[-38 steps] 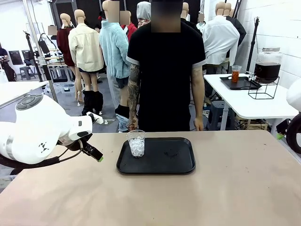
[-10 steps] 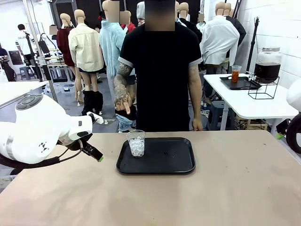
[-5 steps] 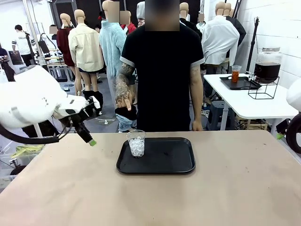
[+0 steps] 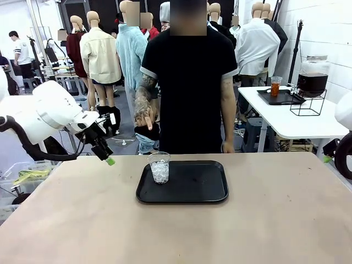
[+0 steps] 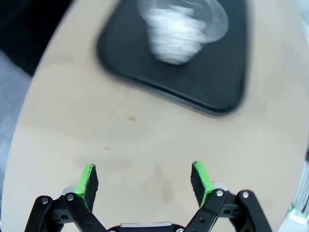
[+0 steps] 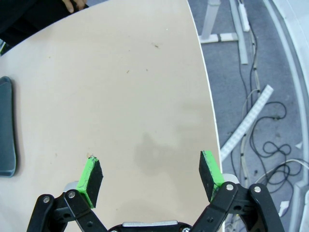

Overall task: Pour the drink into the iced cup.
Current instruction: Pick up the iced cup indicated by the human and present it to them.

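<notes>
Left gripper (image 4: 106, 155) hangs in the air over the far left part of the light beige table (image 4: 264, 220), its green-padded fingers angled down and toward the picture's right. The jaws stand wide apart and hold nothing. In the left wrist view this gripper (image 5: 145, 178) looks down on bare tabletop, with tray and cup ahead, well apart from the pads.

Right gripper (image 6: 150, 175) is likewise spread wide and empty, above bare tabletop near the table's edge. Floor with cables lies beyond that edge.

Clear plastic cup of white ice cubes (image 4: 159, 168) stands upright on the left part of the black rectangular plastic tray (image 4: 203, 190). The tray lies flat mid-table, toward the far side. In the left wrist view the cup (image 5: 182, 24) is blurred.

Dark reddish-brown drink (image 4: 312, 82) sits in a glass dispenser jar on a black wire stand (image 4: 308, 107). The stand is on a white side table (image 4: 286, 124) at the right background, well apart from the iced cup. Near it a small clear cup of orange-red liquid (image 4: 275, 88) stands on a second black tray (image 4: 281, 99).

Person in a black T-shirt (image 4: 190, 82) stands at the far side. One raised hand (image 4: 144, 116) points a finger downward, above and behind the iced cup and not touching it. The other hand (image 4: 227, 146) hangs by the table's far edge.
</notes>
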{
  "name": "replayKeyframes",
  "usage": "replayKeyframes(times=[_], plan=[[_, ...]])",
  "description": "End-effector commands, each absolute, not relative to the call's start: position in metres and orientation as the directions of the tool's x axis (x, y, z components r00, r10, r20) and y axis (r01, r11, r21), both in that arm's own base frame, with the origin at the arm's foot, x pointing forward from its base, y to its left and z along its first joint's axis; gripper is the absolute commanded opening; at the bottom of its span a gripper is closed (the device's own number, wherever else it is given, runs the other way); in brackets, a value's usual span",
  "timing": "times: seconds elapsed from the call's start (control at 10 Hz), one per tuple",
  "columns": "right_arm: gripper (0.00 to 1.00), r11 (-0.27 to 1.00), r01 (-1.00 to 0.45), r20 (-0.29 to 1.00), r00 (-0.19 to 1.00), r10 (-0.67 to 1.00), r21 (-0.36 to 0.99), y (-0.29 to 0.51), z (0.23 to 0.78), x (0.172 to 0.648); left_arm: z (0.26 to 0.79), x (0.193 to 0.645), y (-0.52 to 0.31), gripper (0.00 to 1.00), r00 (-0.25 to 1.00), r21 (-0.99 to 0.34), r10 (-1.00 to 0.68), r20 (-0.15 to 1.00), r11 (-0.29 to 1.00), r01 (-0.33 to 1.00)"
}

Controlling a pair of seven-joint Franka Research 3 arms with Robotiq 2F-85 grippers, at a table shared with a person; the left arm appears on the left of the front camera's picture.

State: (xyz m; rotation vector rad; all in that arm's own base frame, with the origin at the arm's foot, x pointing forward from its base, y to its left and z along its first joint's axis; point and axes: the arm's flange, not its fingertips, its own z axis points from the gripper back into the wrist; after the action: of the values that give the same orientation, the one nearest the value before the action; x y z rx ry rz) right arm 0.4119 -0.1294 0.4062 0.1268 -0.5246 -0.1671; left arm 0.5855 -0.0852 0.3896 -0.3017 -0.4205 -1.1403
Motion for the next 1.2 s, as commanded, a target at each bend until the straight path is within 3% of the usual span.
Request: replayKeyframes(times=[0.0, 0.2, 0.3, 0.6, 1.1], plan=[[1.0, 0.976, 0.148, 0.493, 0.845, -0.208, 0.158, -0.125, 0.405, 0.409, 0.394, 0.574, -0.088, 1.0, 0.212, -0.006, -0.864, 0.456, 0.235, 0.972], [1.0, 0.976, 0.148, 0.493, 0.845, -0.208, 0.158, -0.125, 0.405, 0.409, 0.394, 0.574, -0.088, 1.0, 0.212, -0.006, -0.864, 0.456, 0.235, 0.972], [1.0, 0.976, 0.148, 0.493, 0.845, -0.208, 0.158, -0.125, 0.405, 0.409, 0.389, 0.583, -0.093, 1.0, 0.316, -0.014, -0.827, 0.465, 0.35, 0.937], [1.0, 0.976, 0.148, 0.493, 0.845, -0.208, 0.158, -0.125, 0.405, 0.409, 0.353, 0.594, -0.103, 1.0, 0.132, -0.006, -0.714, 0.688, 0.176, 0.984], [1.0, 0.976, 0.148, 0.493, 0.845, -0.208, 0.158, -0.125, 0.405, 0.409, 0.309, 0.592, -0.142, 1.0, 0.059, -0.074, -0.618, 0.784, 0.001, 0.997]])
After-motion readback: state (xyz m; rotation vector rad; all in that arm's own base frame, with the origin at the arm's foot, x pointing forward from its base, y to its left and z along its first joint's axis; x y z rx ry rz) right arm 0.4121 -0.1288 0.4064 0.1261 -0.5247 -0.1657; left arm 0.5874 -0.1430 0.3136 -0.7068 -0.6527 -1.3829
